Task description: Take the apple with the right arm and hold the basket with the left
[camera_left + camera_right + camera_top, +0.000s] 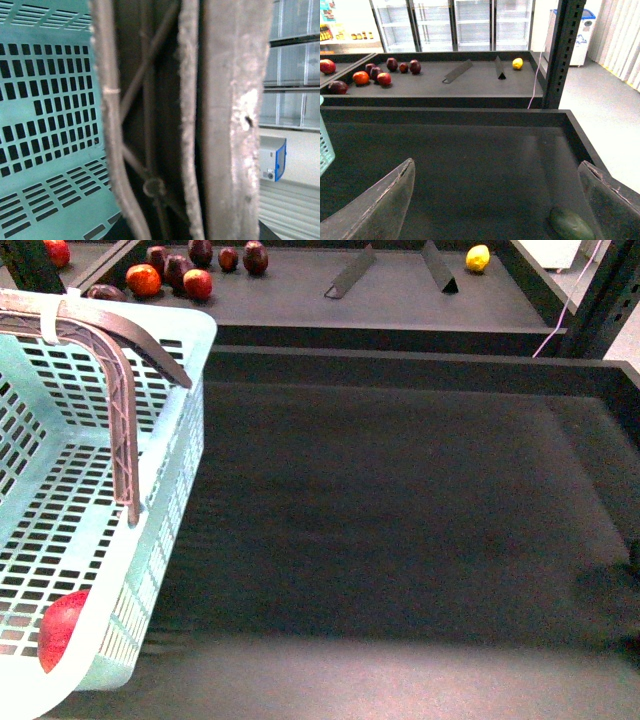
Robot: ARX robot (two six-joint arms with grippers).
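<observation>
The pale teal basket (170, 450) hangs at the left of the front view, its brown-grey ribbed handles (118, 390) bound by a white zip tie (50, 318). A large red apple (60, 628) lies in its near corner, partly hidden by the wall. My left gripper is shut on the handles (227, 125), which fill the left wrist view in front of the teal slotted wall (45, 115); its own fingers do not show. My right gripper (495, 210) is open and empty above the dark tray, right of the basket's edge (324, 150). Neither arm shows in the front view.
The dark tray (400, 520) has raised walls. A dark green oval thing (571, 224) lies on it beside one finger. The far shelf holds several smaller apples (197, 283), a small yellow fruit (478, 257) and two dividers (350, 275). A black upright post (565, 50) stands at the right.
</observation>
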